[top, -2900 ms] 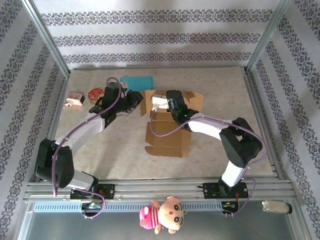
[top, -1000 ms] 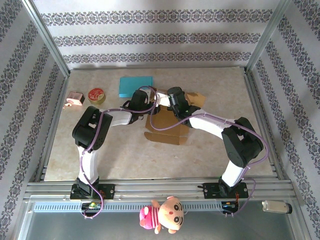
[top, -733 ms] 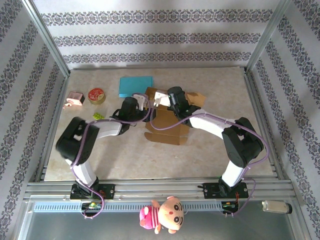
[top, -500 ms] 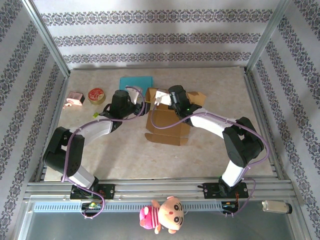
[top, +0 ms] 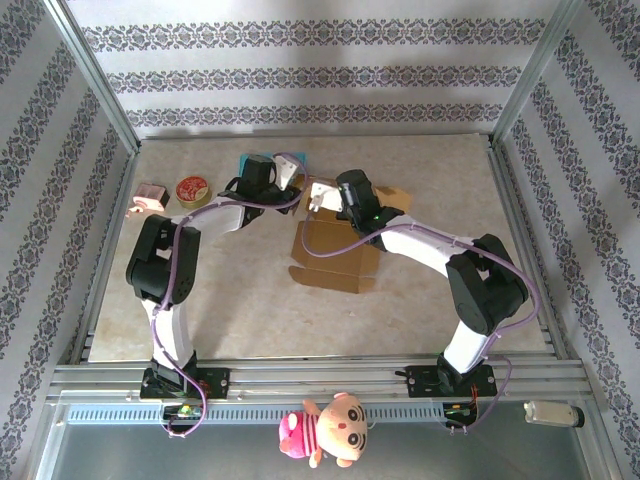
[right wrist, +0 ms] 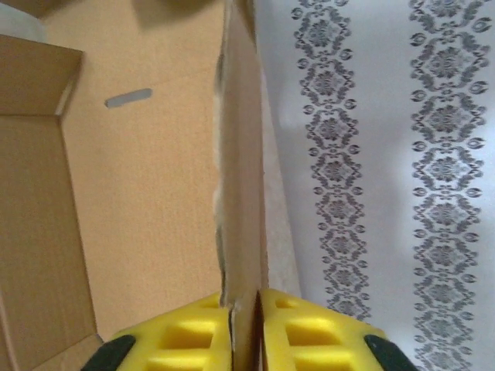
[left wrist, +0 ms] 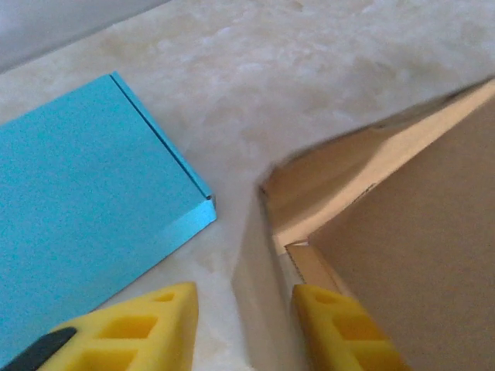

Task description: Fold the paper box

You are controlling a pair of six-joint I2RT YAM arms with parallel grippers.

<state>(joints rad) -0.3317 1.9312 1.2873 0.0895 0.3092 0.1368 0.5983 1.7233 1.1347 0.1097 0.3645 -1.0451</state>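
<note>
Between right gripper (right wrist: pixel 244 328) fingers: paper box (top: pixel 335 252) wall, pinched tight | left gripper (left wrist: pixel 244 328): spread, box corner just ahead-right, blue pad (left wrist: pixel 77 209) leftward | step: raising side walls | next: left probably tucks corner flap

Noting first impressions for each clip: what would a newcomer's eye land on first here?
First, the half-folded cardboard box in the middle of the table, with the right tool shut on one upright wall. Next, the left tool, open at the box's far left corner, beside a flat blue box. A cartoon doll lies at the near edge, below the arm bases.
</note>
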